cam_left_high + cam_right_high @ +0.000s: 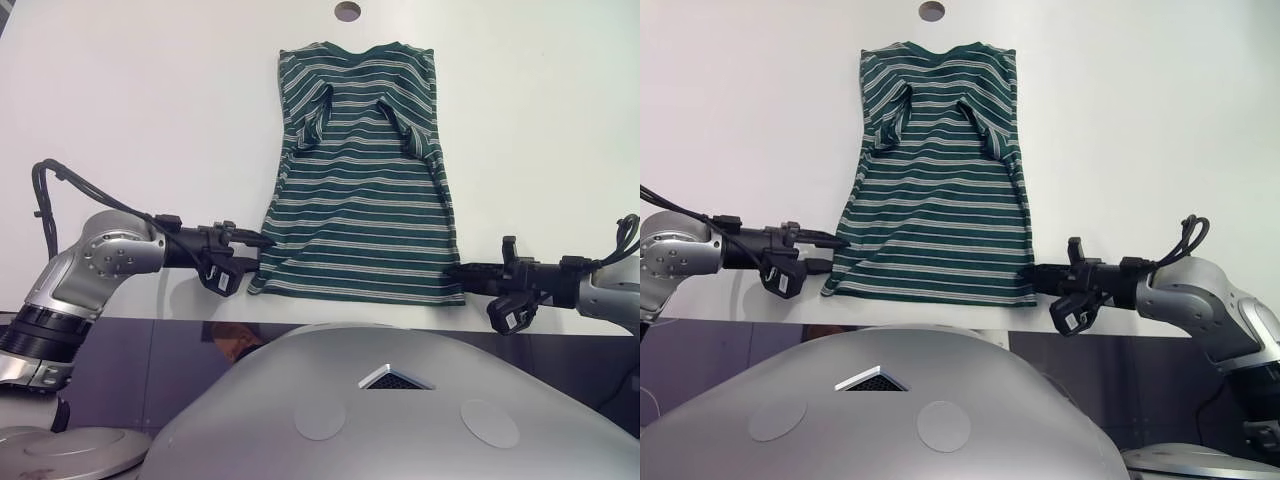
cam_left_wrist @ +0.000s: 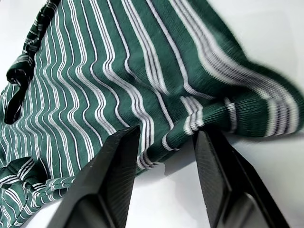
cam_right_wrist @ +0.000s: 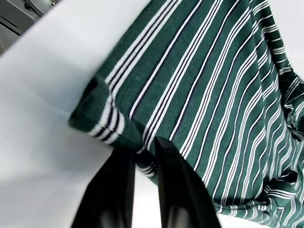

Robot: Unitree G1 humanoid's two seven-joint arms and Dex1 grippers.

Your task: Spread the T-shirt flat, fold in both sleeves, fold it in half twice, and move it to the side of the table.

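The green T-shirt (image 1: 360, 200) with white stripes lies flat on the white table (image 1: 140, 120), collar at the far end. Both sleeves are folded in over the chest. My left gripper (image 1: 262, 243) is at the near left hem corner. In the left wrist view it (image 2: 164, 142) is open, with the hem edge lying between its fingertips. My right gripper (image 1: 452, 268) is at the near right hem corner. Seen from the right wrist, its (image 3: 142, 156) fingers are pinched together on the hem of the T-shirt (image 3: 204, 71).
The table's front edge (image 1: 120, 318) runs just below both grippers. A round hole (image 1: 347, 11) sits in the tabletop beyond the collar. Bare white surface stretches to the left and right of the shirt.
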